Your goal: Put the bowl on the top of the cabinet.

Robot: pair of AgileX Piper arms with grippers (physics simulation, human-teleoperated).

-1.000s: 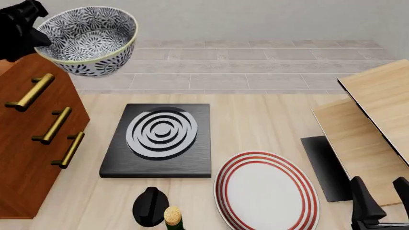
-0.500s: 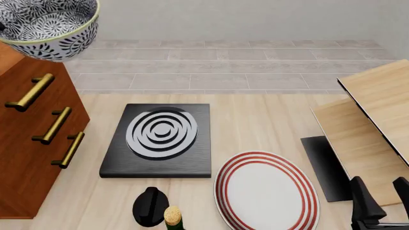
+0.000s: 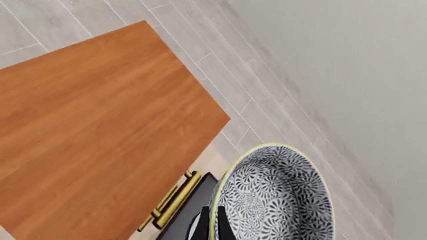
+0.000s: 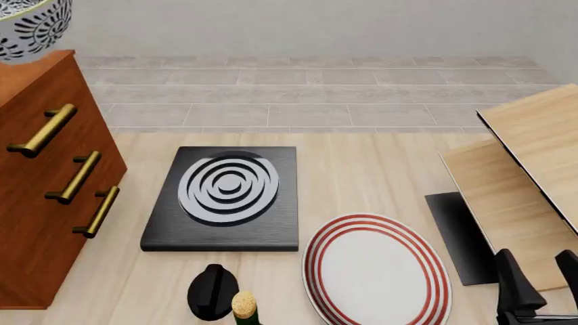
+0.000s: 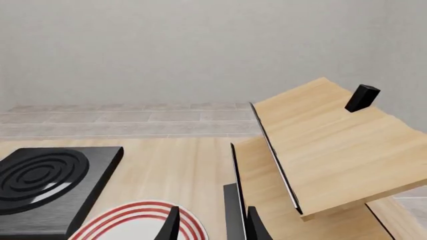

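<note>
The bowl (image 4: 27,30), white with a dark floral pattern, hangs at the front view's top left corner above the cabinet (image 4: 45,189), mostly cut off by the frame edge. In the left wrist view the bowl (image 3: 277,197) is tilted on edge beside and above the cabinet's flat reddish-brown top (image 3: 100,125). My left gripper (image 3: 213,226) is shut on the bowl's rim, one finger on each side; it is out of the front view. My right gripper (image 4: 539,281) is open and empty at the front right, and it also shows in the right wrist view (image 5: 213,225).
A black hob with silver rings (image 4: 226,193) lies mid-table. A white plate with red rings (image 4: 375,271) lies in front of it. A pale wood shelf unit (image 4: 524,169) stands at the right on a black mat (image 4: 456,237). A corked dark bottle (image 4: 242,308) stands at the front.
The bowl has moved left and up, from beside the cabinet's top corner to over its top, nearly out of the front view. The right arm has not moved.
</note>
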